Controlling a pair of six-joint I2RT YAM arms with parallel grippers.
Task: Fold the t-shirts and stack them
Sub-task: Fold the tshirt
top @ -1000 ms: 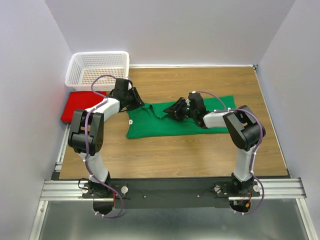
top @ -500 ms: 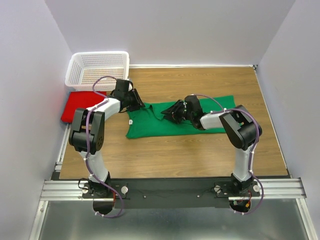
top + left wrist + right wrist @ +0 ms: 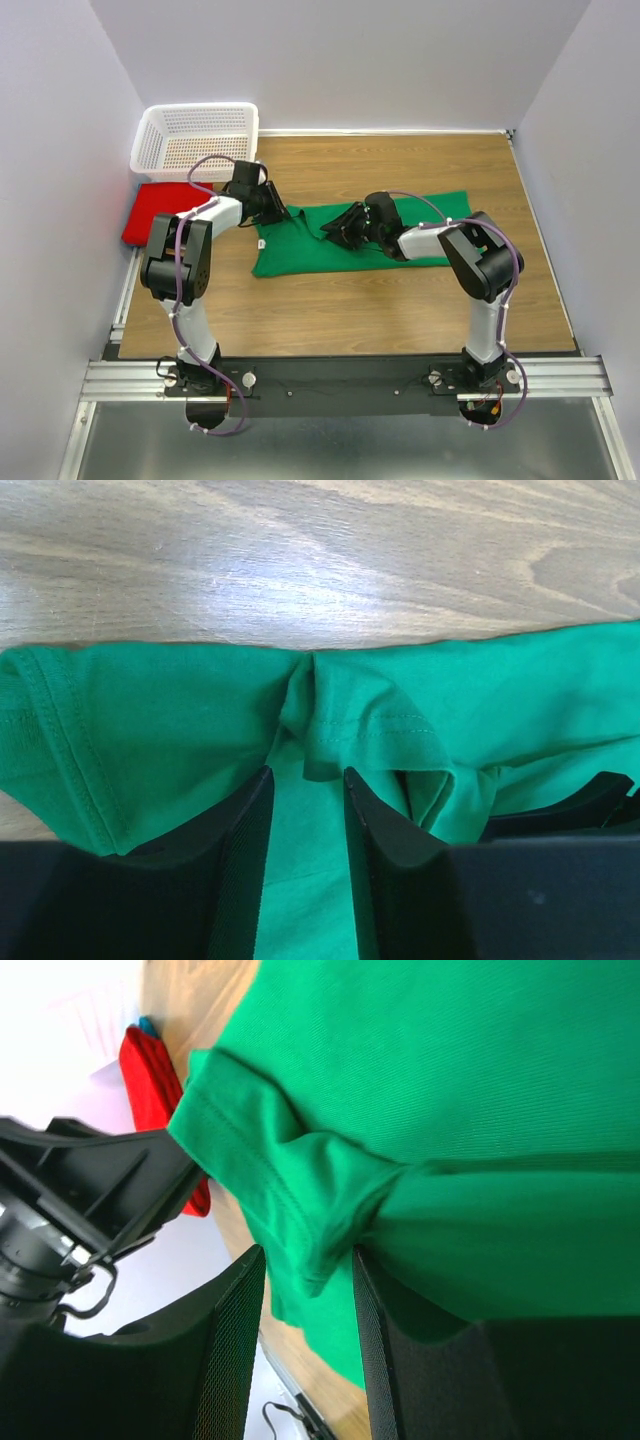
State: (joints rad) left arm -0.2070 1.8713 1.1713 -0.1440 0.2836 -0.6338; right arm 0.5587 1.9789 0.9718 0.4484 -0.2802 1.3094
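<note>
green t-shirt [image 3: 300,255] not yet nipped by l pincer [image 3: 305,780], r pincer [image 3: 306,1260]; part hidden.

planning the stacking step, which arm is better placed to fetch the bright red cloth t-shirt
Left, probably: the left gripper is about to pinch the bright green cloth t-shirt nearest the red t-shirt; the right gripper is farther.
</note>
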